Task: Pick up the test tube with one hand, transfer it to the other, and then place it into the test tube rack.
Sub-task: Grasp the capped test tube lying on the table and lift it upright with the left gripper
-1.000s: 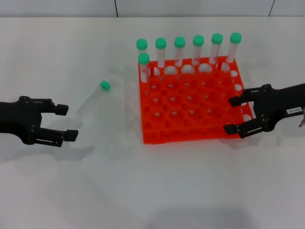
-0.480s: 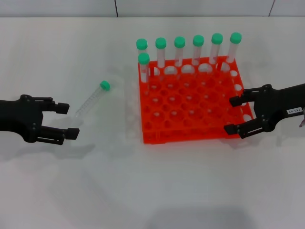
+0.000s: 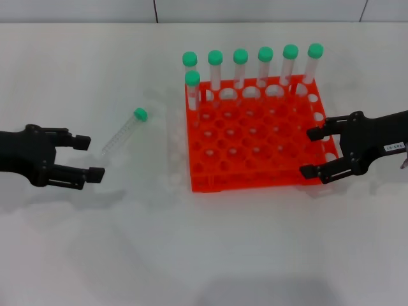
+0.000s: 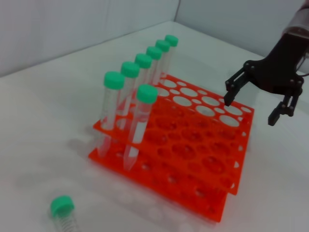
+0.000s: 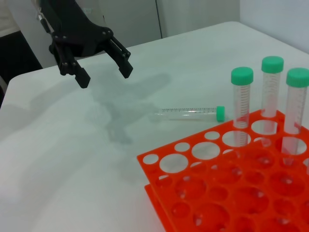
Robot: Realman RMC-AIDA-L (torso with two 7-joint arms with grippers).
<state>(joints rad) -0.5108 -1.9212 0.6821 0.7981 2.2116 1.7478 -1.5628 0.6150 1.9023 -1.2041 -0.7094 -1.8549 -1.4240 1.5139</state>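
The left gripper [image 3: 90, 157] hovers open and empty just short of the test tube [image 3: 123, 134] lying on the white table [image 3: 191, 242], while the right gripper [image 3: 310, 153], jaws spread, hangs at the orange test tube rack [image 3: 255, 137] holding seven capped tubes [image 3: 240, 69].

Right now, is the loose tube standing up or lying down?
Lying down: the tube rests flat on the table, left of the rack, cap toward it.

The rack [image 3: 258, 137] is showing bright orange. The tube [image 3: 123, 133] is looking clear, with a green cap [image 3: 140, 115]. Both grippers [image 3: 83, 159] [image 3: 313, 153] are appearing black; the table [image 3: 95, 242] white.
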